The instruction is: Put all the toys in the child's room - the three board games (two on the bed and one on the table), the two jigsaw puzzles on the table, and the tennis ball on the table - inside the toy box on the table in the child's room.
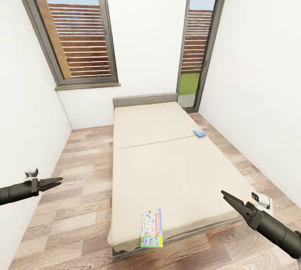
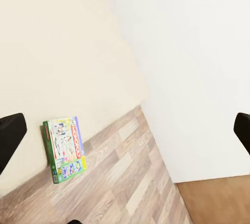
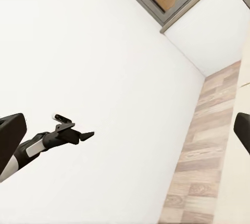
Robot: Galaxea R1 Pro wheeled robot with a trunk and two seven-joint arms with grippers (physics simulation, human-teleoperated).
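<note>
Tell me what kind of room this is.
Looks like a small bedroom: a beige bed with a grey headboard, wood-plank floor, and tall dark-framed windows. Two game boxes lie on the bed, hinting at a child's room.

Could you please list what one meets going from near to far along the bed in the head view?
Monopoly box at the foot edge → seam across the beige cover → small blue game box near the right edge → grey headboard → window.

Head camera high, facing down the bed (image 1: pixel 175 165); left wrist camera sharing its foot corner.
</note>
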